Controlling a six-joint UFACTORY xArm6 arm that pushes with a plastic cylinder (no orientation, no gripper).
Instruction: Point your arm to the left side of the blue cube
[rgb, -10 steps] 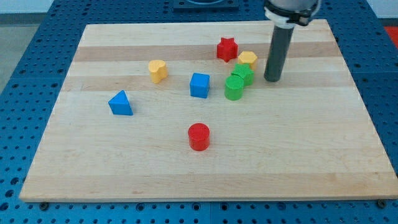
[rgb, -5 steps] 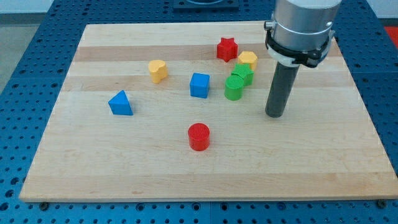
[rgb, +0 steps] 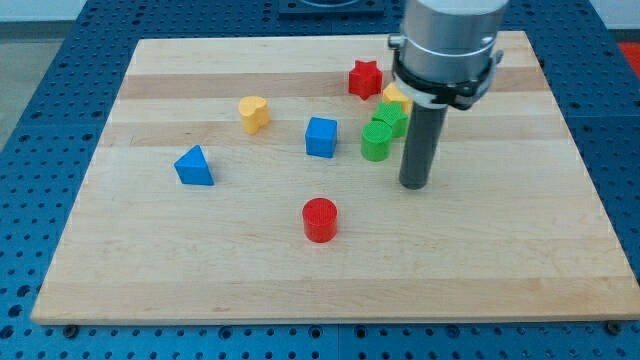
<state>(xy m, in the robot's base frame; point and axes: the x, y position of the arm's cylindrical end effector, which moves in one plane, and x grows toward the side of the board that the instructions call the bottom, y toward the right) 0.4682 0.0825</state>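
red star (rgb: 365, 78), yellow heart (rgb: 254, 113), two green blocks (rgb: 376, 142), blue triangle (rgb: 194, 166), red cylinder (rgb: 320, 219), wooden board (rgb: 150, 270)

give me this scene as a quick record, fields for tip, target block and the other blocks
tip: my tip, to the view's right of the blue cube, below the green blocks
target: blue cube, untouched
gap: green cylinder lies between
others: red star, yellow heart, blue triangle, red cylinder
surface: wooden board

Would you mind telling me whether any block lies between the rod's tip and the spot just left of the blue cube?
My tip sits to the view's right of the blue cube, below the green blocks. The cube itself blocks a straight path to its left side; passing below it, above the red cylinder, looks open.
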